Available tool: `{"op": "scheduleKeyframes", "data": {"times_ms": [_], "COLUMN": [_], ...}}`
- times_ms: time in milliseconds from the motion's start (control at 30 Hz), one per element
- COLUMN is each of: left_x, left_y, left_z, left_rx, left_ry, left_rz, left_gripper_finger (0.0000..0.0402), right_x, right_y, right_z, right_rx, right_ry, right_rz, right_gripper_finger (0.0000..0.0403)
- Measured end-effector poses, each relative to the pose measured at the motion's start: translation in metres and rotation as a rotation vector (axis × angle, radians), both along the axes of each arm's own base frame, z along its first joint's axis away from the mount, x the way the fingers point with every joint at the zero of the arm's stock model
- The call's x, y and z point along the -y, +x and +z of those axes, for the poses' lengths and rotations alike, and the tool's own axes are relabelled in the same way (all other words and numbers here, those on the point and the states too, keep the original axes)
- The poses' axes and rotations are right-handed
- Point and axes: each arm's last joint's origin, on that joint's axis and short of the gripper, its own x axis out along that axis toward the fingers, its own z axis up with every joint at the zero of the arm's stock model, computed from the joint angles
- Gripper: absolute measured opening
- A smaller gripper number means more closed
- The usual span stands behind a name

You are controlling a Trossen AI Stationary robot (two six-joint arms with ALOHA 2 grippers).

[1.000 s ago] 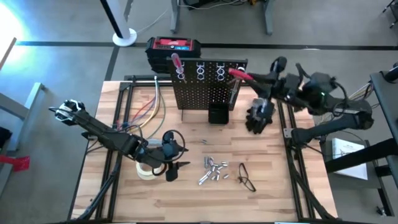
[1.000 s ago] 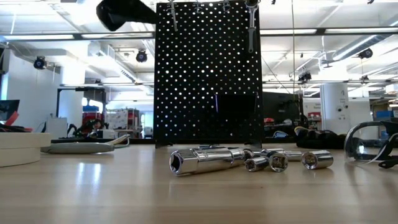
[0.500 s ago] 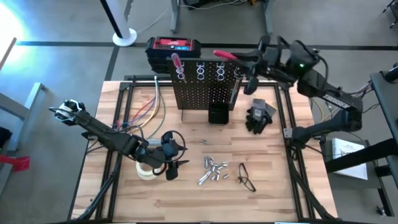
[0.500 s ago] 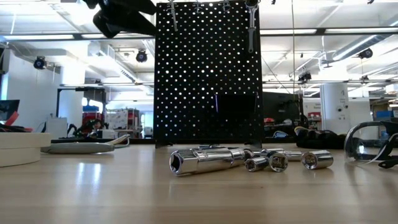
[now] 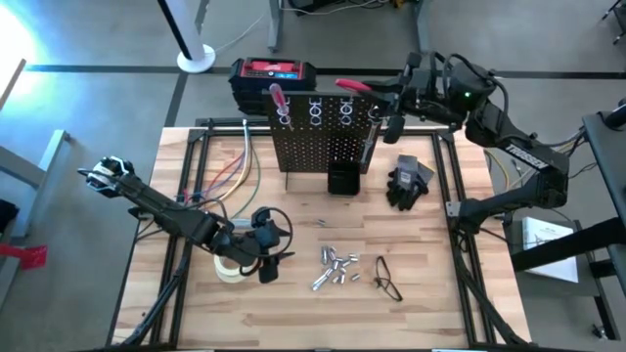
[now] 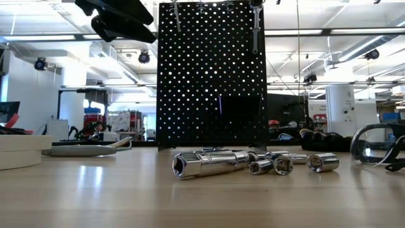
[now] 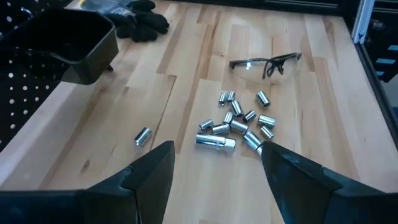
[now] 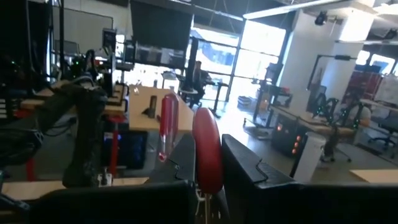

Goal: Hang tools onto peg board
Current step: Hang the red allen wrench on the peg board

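Observation:
The peg board [image 5: 323, 137] stands upright at the table's far middle, with a red-handled tool [image 5: 278, 98] in a ring hook at its top left and a grey wrench [image 6: 255, 25] hanging on it. My right gripper [image 5: 389, 94] is high by the board's top right corner, shut on another red-handled tool [image 5: 352, 86]. Silvery sockets [image 5: 337, 269] lie loose on the table. My left gripper [image 5: 272, 262] hovers open just left of them, tilted down, nothing between its fingers [image 7: 149, 177]. My right gripper pinches the red-handled tool between its two fingers at the handle's shaft end; the fingers hide the exact spot. It comes level from the table's right. The red handle [image 8: 207, 149] sticks out ahead toward the left, roughly level, lifted clear above the board's top.
A whitish tape roll [image 5: 232, 270] lies under my left arm. Safety glasses [image 5: 387, 280] lie right of the sockets, black gloves [image 5: 409, 182] right of the board. A black bin [image 5: 341, 180] sits at the board's foot, a red-and-black box [image 5: 274, 76] behind it.
My right gripper has carried the red-handled tool toward the far edge and the left, from beside the board's right side to its top right corner, swinging the tool level.

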Motion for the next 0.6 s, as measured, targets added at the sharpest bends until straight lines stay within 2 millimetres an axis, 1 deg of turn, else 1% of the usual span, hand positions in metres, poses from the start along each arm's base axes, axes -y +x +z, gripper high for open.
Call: {"op": "scheduleKeyframes", "data": {"times_ms": [133, 333, 600], "left_x": [-0.0009, -0.0011, -0.0013], "left_y": [-0.0005, -0.0007, -0.0011], "left_z": [-0.0017, -0.0023, -0.0037], "left_rx": [0.001, 0.0, -0.004], "left_ry": [0.015, 0.016, 0.018], "left_rz": [0.017, 0.021, 0.021], "left_gripper_finger": [0.0232, 0.0232, 0.0232], "right_x": [0.001, 0.0008, 0.0005], "right_y": [-0.0008, -0.0011, -0.0004], "right_z": [-0.0019, 0.0009, -0.0066], "right_rx": [-0.018, 0.008, -0.04], "right_ry": [0.013, 0.013, 0.128], "right_rz": [-0.005, -0.004, 0.018], "right_gripper_finger": [0.0028, 0.0028, 0.0028]}}
